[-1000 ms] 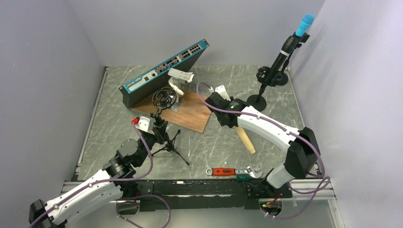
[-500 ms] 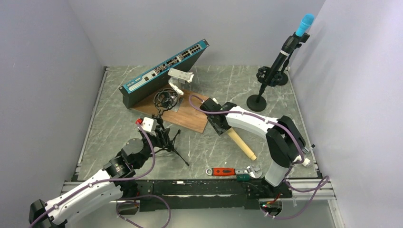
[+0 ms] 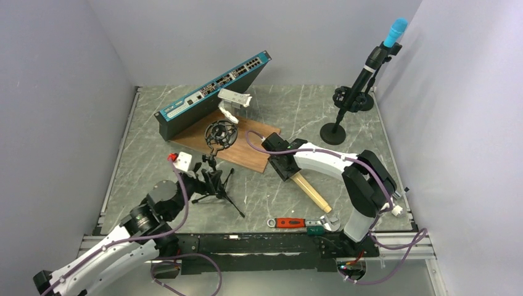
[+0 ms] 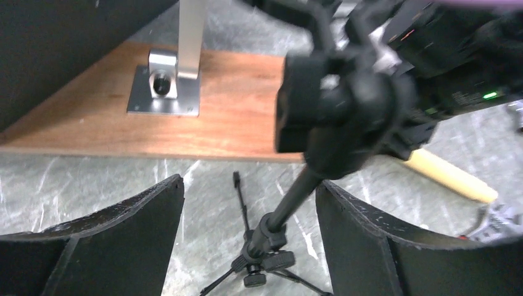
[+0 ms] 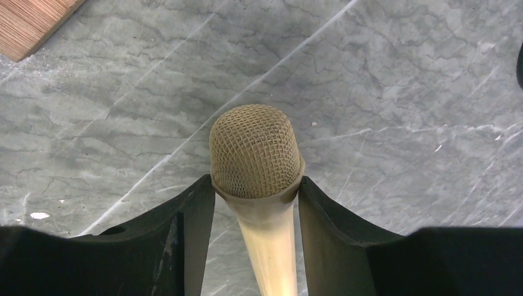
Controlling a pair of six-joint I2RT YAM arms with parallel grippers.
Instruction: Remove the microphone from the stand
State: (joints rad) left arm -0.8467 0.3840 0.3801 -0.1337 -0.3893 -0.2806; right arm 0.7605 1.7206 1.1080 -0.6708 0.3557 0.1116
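right of the wooden board [image 3: 245,155], the right gripper [image 5: 256,200] is clamped on the mic [image 5: 254,148] just below its mesh head. the mic is out of the stand [image 4: 295,198], well apart from it, over the marble table [image 5: 401,92]. the left gripper [image 4: 250,185] has its fingers apart on either side of the stand's pole, with a gap showing on each side.

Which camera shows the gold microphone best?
The right wrist view: the microphone fills it, its mesh head clamped in the right gripper. The top view shows only its handle, and the left wrist view a blurred stretch of that.
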